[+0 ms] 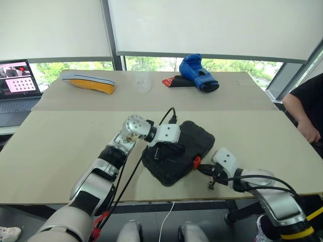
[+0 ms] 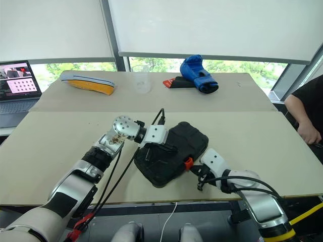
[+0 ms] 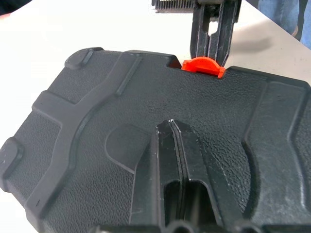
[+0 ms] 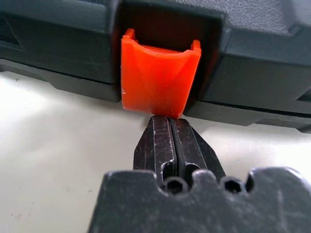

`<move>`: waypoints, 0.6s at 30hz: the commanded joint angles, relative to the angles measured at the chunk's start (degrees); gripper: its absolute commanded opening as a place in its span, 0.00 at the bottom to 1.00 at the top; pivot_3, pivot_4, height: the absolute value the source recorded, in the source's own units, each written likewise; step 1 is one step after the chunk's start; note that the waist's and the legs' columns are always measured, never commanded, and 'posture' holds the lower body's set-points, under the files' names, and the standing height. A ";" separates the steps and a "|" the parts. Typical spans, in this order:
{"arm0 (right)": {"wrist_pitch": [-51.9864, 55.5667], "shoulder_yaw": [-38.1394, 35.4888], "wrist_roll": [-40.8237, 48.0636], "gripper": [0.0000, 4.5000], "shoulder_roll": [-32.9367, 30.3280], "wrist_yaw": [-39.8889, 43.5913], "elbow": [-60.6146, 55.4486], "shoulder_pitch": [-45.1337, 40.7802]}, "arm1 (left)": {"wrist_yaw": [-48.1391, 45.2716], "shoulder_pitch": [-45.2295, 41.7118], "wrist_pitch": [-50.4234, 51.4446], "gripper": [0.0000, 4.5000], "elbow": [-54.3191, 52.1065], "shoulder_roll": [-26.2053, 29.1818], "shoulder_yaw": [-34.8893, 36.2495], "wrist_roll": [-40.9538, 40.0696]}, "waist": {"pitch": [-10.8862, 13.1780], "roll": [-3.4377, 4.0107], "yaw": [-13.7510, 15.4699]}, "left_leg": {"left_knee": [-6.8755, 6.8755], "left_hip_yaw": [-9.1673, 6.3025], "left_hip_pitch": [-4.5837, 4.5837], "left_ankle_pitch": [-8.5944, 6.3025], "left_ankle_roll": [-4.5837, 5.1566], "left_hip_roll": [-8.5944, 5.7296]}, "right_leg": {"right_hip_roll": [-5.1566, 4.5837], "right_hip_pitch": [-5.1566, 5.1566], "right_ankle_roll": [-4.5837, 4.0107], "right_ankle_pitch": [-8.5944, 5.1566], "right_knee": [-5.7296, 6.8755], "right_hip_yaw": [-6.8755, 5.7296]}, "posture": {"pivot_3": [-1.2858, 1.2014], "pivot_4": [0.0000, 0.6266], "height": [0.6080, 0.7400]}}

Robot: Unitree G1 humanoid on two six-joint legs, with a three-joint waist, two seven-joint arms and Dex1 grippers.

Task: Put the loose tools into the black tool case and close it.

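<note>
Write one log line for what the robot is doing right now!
case: lid down, on table | left gripper: shut, on lid | right gripper: shut, tips at orange latch

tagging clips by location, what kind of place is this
Probably an office or lab room set up for robot trials: plain tables pushed together beneath big windows with roller blinds, an open laptop at one side, and a seated person at the table's edge.

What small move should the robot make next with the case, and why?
Probably push the right tool, shut, against the orange plastic latch to snap it. The black moulded-plastic tool case has its lid down, the left tool, shut, rests on that lid, and the right tool's tips touch the latch's lower edge.
</note>
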 commanded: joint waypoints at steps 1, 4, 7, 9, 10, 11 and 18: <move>1.49 -5.14 4.62 0.00 -2.81 2.39 -8.90 0.92 | -0.22 1.85 0.70 0.01 3.06 -0.01 -2.33 2.39 | 0.00 0.00 0.00 | 0.00 0.01 -0.02 0.00 0.00 0.00 | 0.00 -0.04 0.00 0.00 0.00 0.00 | 0.52 0.24 1.00; 4.40 -7.72 8.16 0.00 -4.17 3.57 -12.45 0.29 | -0.17 1.93 0.58 0.01 2.89 -0.10 -2.37 2.39 | 0.00 0.00 -0.12 | 0.00 0.00 -0.04 0.00 0.00 0.00 | 0.01 -0.08 0.00 0.00 0.00 0.01 | 0.52 0.24 1.00; 6.70 -7.43 9.25 0.00 -3.99 2.93 -12.75 -3.31 | -0.07 1.76 0.27 0.01 3.21 -0.18 -2.45 2.51 | 0.01 -0.01 -0.37 | -0.01 -0.02 -0.04 0.00 0.00 0.02 | 0.02 -0.14 0.00 0.00 0.00 0.01 | 0.52 0.24 1.00; 7.61 -5.99 8.62 0.00 -3.50 2.41 -11.51 -6.09 | 0.14 1.63 0.05 0.01 3.36 -0.25 -2.51 2.65 | 0.01 -0.02 -0.69 | -0.01 -0.03 -0.02 0.00 0.00 0.04 | 0.03 -0.19 0.00 0.00 0.00 0.01 | 0.52 0.24 1.00; 7.76 -5.60 8.20 0.00 -3.89 2.48 -11.07 -6.61 | 0.18 1.62 0.02 0.01 3.32 -0.29 -2.51 2.67 | -0.01 0.01 -0.59 | -0.02 -0.04 -0.02 0.00 0.00 0.04 | 0.02 -0.30 0.00 0.00 -0.01 0.01 | 0.52 0.24 1.00; 7.96 -5.63 8.10 0.00 -4.43 2.70 -10.91 -6.63 | 0.17 1.61 0.01 0.01 3.29 -0.32 -2.48 2.66 | -0.02 0.02 -0.36 | -0.02 -0.08 -0.04 0.00 0.00 0.01 | 0.00 -0.36 0.00 0.00 -0.01 0.01 | 0.52 0.24 1.00; 8.41 -12.48 12.47 0.00 -10.44 7.38 -14.31 1.52 | 0.43 1.49 -0.45 0.01 3.65 -0.11 -2.08 2.88 | -0.08 -0.02 1.31 | -0.03 0.10 -0.26 -0.05 0.07 -0.11 | -0.15 -0.50 0.02 -0.12 -0.11 0.04 | 0.52 0.24 1.00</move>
